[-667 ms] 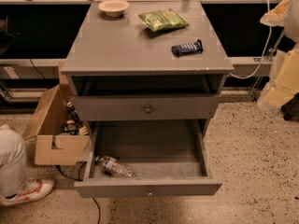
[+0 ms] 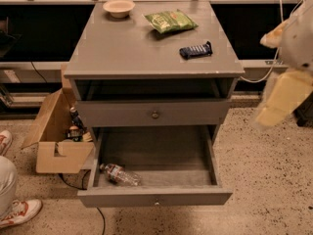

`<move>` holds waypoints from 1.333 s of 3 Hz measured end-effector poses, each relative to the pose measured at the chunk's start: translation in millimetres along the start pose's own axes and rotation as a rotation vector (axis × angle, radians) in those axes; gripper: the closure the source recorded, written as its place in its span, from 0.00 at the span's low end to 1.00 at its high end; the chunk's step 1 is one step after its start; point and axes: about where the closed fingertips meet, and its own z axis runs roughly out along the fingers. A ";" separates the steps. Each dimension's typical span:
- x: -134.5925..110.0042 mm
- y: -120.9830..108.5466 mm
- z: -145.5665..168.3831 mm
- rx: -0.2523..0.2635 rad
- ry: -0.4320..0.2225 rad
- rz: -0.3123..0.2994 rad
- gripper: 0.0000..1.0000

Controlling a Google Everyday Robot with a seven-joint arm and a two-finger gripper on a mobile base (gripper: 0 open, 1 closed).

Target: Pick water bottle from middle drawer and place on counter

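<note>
Water bottle [image 2: 120, 174] lies on its side in the front-left corner of the open middle drawer [image 2: 195, 198], gripper [image 2: 276, 102] sits up right, well apart, open or closed can't tell; suggest descending from above, grasping across the body, clear of the left wall.

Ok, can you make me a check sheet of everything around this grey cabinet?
Surface: broad flat grey counter holds a pale round bowl, a green crisp bag, a dark blue snack bar.
Job's things: small clear plastic water bottle lies on its side, front left of the open grey middle drawer.
Clutter: brown cardboard box holding a small dark bottle, left of cabinet.
Gripper: pale gripper at right edge, beside cabinet, away from drawer.
Cables: dark cable on floor below drawer; white cable behind, right.
Surroundings: speckled floor; white-and-orange shoe, lower left.
</note>
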 end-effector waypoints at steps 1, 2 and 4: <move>-14.2 22.7 75.5 -0.045 -0.088 0.116 0.00; -14.0 23.4 74.0 -0.048 -0.085 0.114 0.00; -28.3 49.4 162.9 -0.114 -0.091 0.096 0.00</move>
